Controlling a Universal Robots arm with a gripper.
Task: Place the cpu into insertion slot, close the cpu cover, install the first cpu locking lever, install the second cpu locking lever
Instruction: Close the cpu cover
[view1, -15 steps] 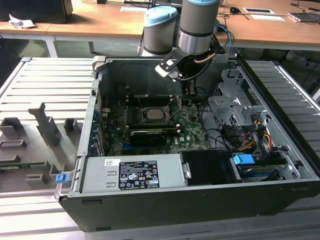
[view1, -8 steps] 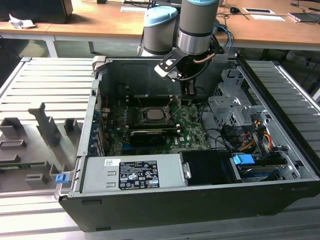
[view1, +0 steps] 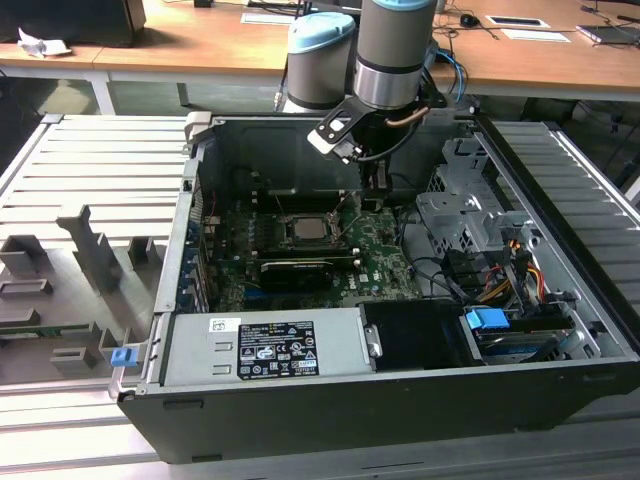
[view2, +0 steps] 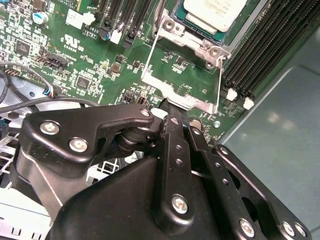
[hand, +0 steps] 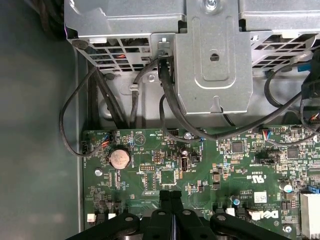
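While poised low over the motherboard (hand: 150, 165), shows gripper (view2: 170, 112) fingers clenched together, tips right at the free edge of the cpu cover (view2: 185, 97); cannot tell whether pinching it. Finds that cover standing open, with the cpu (view2: 215, 12) already seated in the insertion slot (view2: 176, 26) beyond its hinge.

Open computer case (view1: 400, 410) stands on a ribbed metal table (view1: 100, 160). Power supply (view1: 265, 345) sits lower centre of the exterior view, with a black expansion card (view1: 300, 268) above it. First wrist view: coin-cell battery (hand: 119, 158) on the motherboard (hand: 240, 170).
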